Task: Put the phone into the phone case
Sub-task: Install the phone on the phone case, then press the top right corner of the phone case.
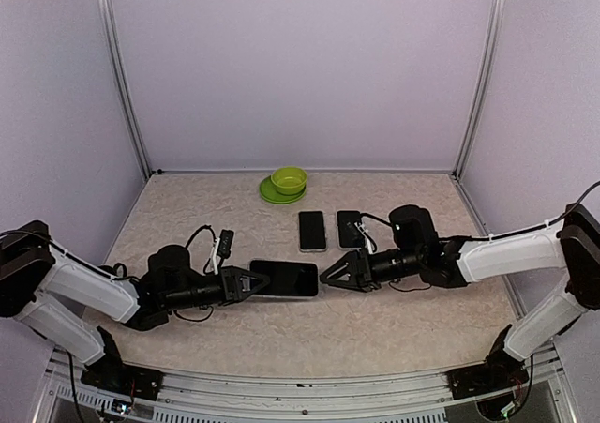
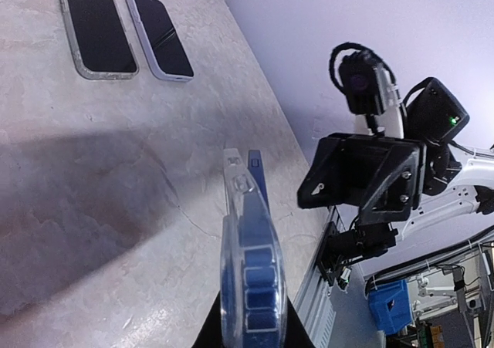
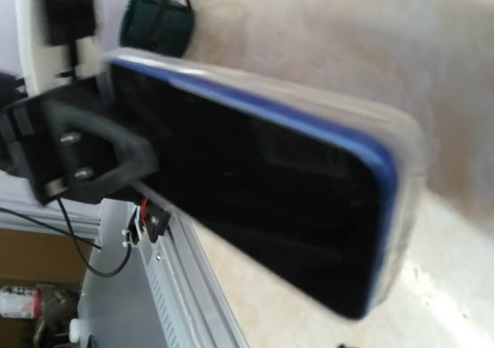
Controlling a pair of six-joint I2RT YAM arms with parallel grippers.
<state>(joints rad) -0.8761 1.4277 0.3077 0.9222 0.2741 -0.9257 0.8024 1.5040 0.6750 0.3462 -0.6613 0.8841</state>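
Phone: held above the tabletop between the arms, pinched at its left end by the left gripper. Right gripper just beside the other end (half open). Free end is best pressed squarely into the clear case against a firm pinch. Blue rim, glossy black screen, seemingly mostly seated.

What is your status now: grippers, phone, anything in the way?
Left gripper shut on phone, not fully seated in clear case, held in air. Right gripper open, beside its free end. Nothing between them.

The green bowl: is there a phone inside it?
No, the green bowl shows only its bare green inside as it sits on a plate.
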